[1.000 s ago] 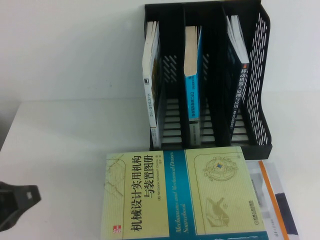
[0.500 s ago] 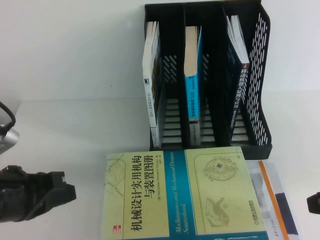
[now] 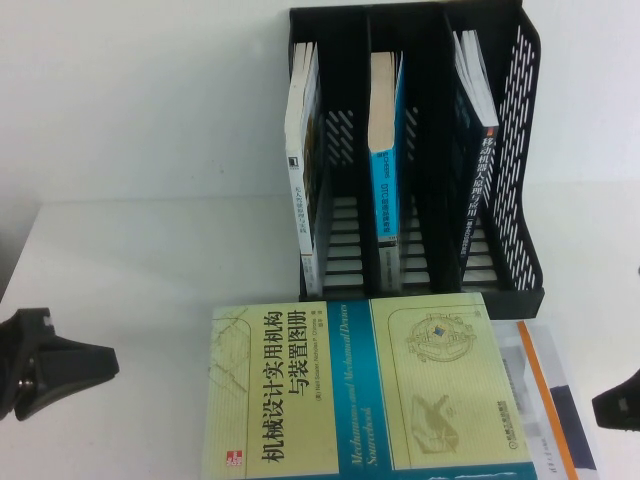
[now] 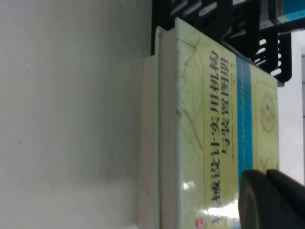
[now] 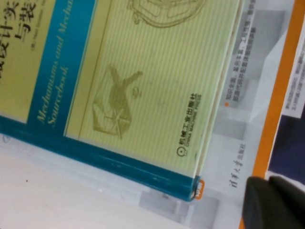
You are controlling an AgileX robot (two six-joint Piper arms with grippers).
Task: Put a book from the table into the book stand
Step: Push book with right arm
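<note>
The book (image 3: 350, 390), thick with a pale yellow-green cover and a blue band, lies flat at the front of the white table (image 3: 150, 260), just in front of the black book stand (image 3: 520, 150). It rests on a white book with an orange stripe (image 3: 548, 400). My left gripper (image 3: 105, 362) is shut and empty, low over the table to the left of the book, pointing at it. In the left wrist view the book (image 4: 209, 119) shows side-on beyond the gripper (image 4: 264, 174). My right gripper (image 3: 612, 405) is shut and empty at the right edge, over the white book (image 5: 248, 143), beside the book's corner (image 5: 157, 86).
The stand's three slots each hold one upright book: a white one (image 3: 305, 180) on the left, a blue-spined one (image 3: 385, 170) in the middle, a dark one (image 3: 478, 150) on the right. Each slot has a gap beside its book. Bare table lies left of the stand.
My left gripper came in from the lower left corner towards the book, then drew back a little and turned. My right gripper has come into view at the right edge. The book has not moved.
</note>
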